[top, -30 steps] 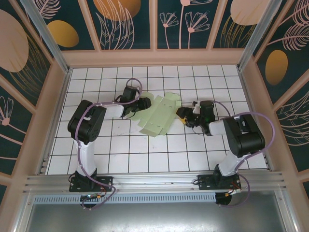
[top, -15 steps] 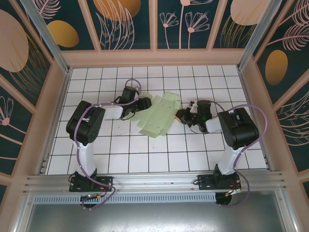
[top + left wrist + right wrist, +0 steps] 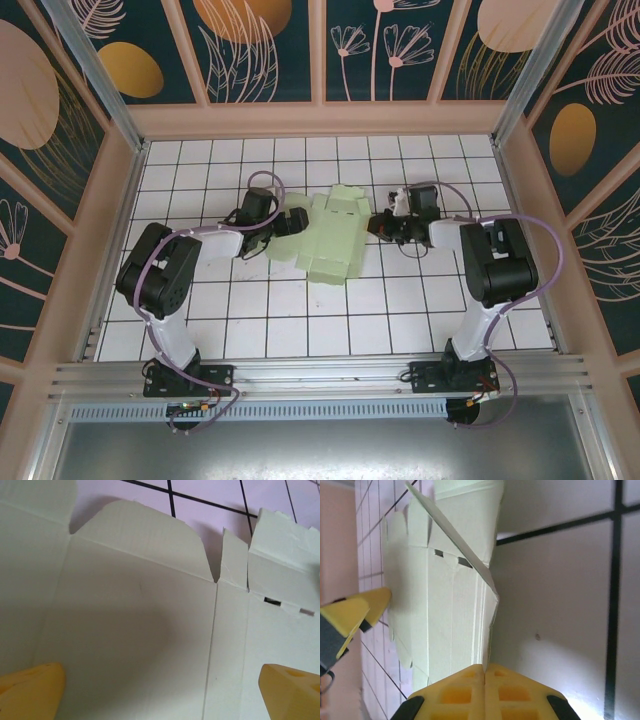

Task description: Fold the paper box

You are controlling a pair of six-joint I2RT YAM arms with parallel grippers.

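Centrally on the tiled counter [image 3: 250, 320] lies the paper box [image 3: 330, 245], an unfolded mint-green sheet. The left tool [image 3: 298, 224] sits at its left edge, its yellow fingers [image 3: 30, 692] spread wide over the card. The right tool [image 3: 373, 226] is at the right edge, pinched together on the card's rim, which stands lifted off the counter.
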